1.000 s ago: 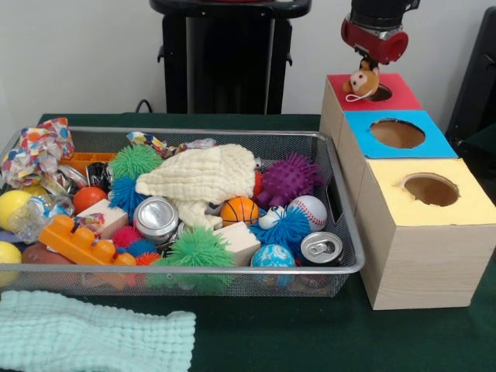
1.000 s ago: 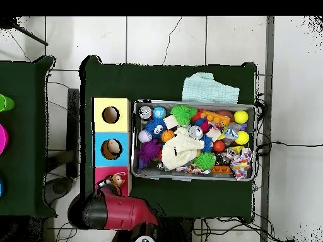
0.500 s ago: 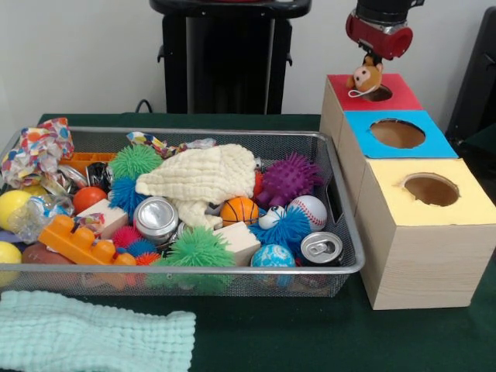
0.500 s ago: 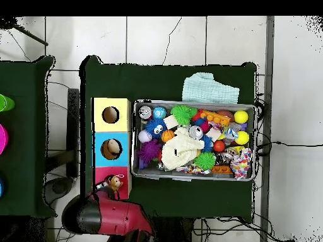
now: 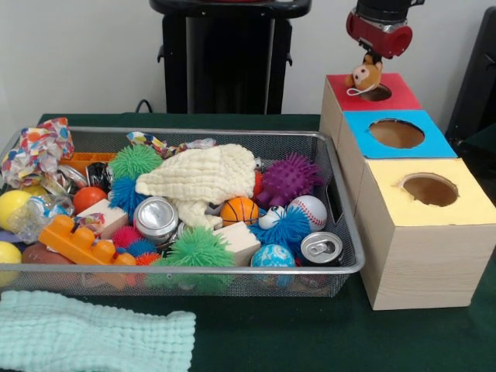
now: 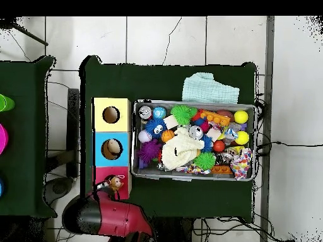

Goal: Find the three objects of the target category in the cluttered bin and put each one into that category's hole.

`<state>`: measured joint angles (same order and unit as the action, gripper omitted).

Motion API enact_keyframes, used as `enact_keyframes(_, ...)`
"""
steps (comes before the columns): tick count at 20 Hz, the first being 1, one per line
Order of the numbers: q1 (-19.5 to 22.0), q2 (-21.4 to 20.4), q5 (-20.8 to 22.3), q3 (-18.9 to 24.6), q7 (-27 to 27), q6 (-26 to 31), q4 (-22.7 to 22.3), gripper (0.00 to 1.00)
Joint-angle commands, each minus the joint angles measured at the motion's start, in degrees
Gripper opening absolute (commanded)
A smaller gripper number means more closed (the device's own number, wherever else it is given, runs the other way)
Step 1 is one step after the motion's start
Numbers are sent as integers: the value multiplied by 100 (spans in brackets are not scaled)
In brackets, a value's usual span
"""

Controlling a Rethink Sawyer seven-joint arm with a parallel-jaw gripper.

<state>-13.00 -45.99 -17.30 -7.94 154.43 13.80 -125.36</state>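
mint cloth (image 5: 93, 337) beside tray | black stand (image 5: 229, 58) behind table | green tablecloth (image 5: 310, 341)

Mesh bin (image 6: 252, 142) full of toys, three boxes alongside, monkey toy (image 6: 115, 184) over red box (image 6: 123, 174)

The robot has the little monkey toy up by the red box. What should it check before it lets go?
1. Monkey toy hanging under the gripper: ok.
2. Toy above the red box's hole: not ok; it hangs at the hole's edge.
3. Red hole free of blockage: ok, as far as it shows.
4. Toy's white loop clear of the box edge: cannot tell.
5. How firmly the toy is held: cannot tell.
6. Blue box's hole already has something in it: ok.
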Motion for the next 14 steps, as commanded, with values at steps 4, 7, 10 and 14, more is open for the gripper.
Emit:
enact_keyframes(4,89,270,-289,328,792,540,-326,0)
enact_keyframes(7,34,368,-320,264,812,501,-198,0)
enact_keyframes(10,99,393,-407,385,790,527,-155,0)
enact_keyframes(14,118,314,-686,651,914,495,-182,0)
